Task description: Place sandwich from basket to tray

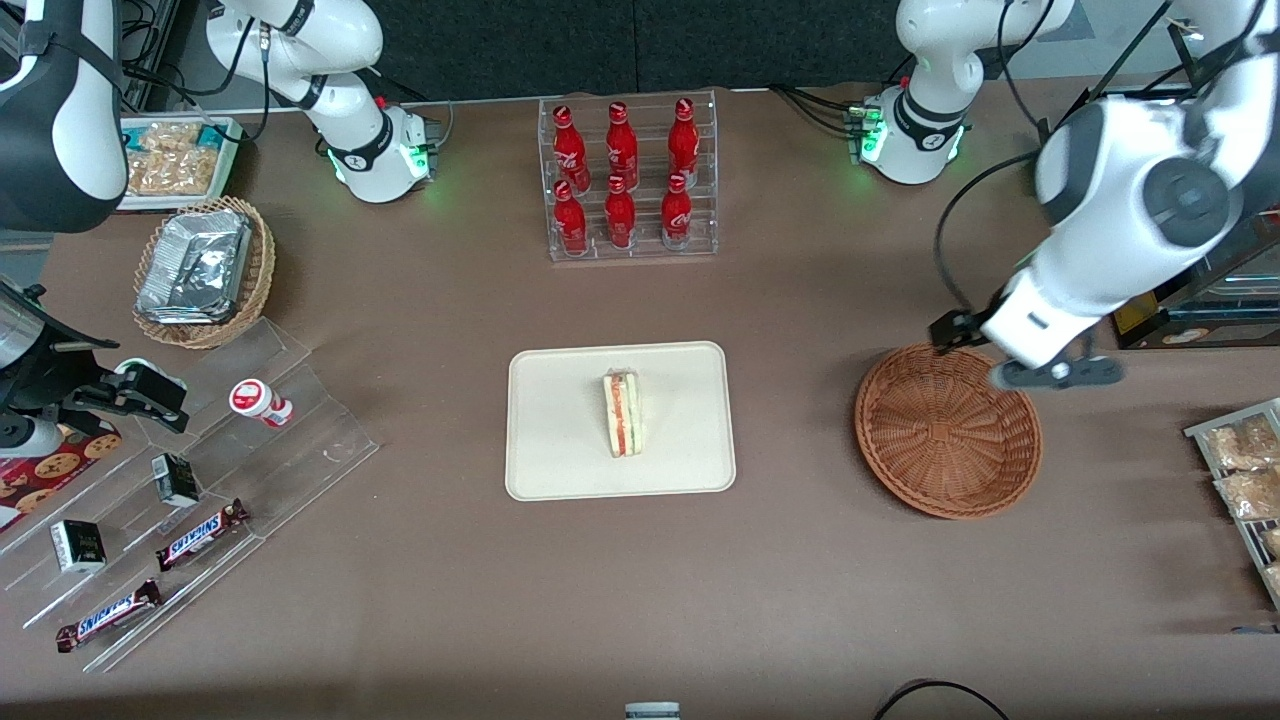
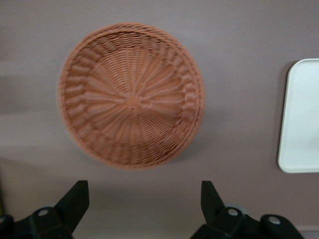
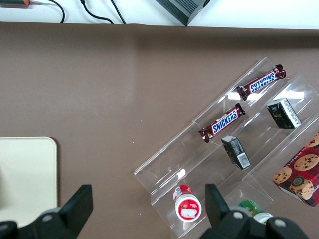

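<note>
Brown table w/ tray, basket, bottle rack.

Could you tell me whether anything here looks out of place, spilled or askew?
Nothing stands out. The triangular sandwich wedge lies on the cream rectangular tray; the reddish-brown woven wicker basket sits flat and empty, with the gripper above it, jaws open.

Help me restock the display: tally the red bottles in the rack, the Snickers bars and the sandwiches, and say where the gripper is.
Red bottles: 6
Snickers bars: 2
Sandwich, on the tray: 1
Total: 9
The left gripper is open above the empty basket.
</note>
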You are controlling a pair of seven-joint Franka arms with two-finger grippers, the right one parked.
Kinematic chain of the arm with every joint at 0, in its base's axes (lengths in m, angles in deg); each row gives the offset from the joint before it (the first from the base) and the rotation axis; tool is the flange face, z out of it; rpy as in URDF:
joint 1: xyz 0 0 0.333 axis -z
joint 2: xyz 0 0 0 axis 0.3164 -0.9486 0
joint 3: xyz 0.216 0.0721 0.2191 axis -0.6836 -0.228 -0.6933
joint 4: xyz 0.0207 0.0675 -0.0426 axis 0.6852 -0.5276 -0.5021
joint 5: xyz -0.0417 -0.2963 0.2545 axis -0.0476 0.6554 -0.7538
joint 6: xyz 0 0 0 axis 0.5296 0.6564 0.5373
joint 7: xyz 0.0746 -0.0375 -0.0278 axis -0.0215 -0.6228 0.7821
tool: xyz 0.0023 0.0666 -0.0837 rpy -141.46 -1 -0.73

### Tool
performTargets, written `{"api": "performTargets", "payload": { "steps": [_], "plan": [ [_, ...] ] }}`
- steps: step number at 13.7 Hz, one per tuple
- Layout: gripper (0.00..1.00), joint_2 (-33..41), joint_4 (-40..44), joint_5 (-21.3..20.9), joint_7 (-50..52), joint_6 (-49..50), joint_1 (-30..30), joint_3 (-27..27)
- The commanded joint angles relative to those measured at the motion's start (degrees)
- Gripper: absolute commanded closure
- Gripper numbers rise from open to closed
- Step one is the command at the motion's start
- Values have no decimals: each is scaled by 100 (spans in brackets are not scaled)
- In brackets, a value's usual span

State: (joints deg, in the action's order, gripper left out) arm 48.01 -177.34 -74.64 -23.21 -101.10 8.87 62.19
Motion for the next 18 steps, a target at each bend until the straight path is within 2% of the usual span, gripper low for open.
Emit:
{"api": "performTargets", "payload": {
  "steps": [1, 4, 8, 16, 18],
  "plan": [
    [0, 520, 279, 124, -171, 659, -106, 44],
    [0, 477, 1220, 45, -180, 1496, -97, -53],
    [0, 477, 1784, 18, -180, 1937, -97, -71],
    [0, 469, 1917, 10, -171, 1981, 78, -97],
    [0, 451, 1917, 1, -162, 1981, 497, -508]
  ]
}}
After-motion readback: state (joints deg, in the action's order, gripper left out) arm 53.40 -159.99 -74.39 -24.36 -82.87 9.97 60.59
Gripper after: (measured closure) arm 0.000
